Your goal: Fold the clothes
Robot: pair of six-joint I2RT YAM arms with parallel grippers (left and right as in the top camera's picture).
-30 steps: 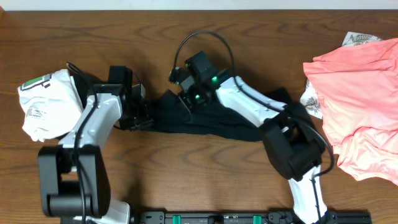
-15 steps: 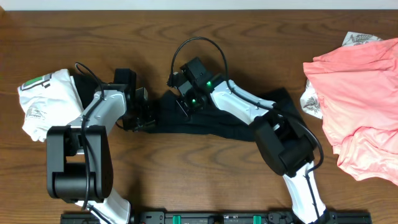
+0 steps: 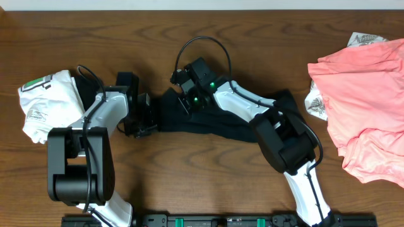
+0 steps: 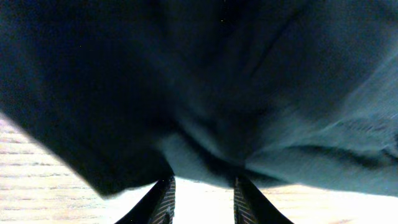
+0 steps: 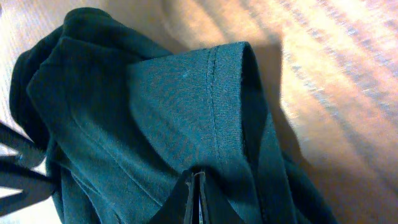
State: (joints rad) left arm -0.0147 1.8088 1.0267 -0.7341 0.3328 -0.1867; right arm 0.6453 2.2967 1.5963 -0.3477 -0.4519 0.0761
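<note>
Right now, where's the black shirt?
Overhead, the black shirt lies at the table centre, pinched by the right claw, its left end at the left claw.

From overhead we get bright, even light: the table (image 3: 265, 25) shows crisp grain without glare, and shadows are soft. The black shirt (image 3: 214, 123) swallows the light and reads as a nearly flat dark mass, while the salmon-pink garment (image 3: 366, 94) keeps its folds. In the left wrist view the shirt is dim and out of focus, and the table below is blown out to near white. In the right wrist view weave and seam are sharp; the table behind is blurred and bright, with a dark shadow beside the fold.
</note>
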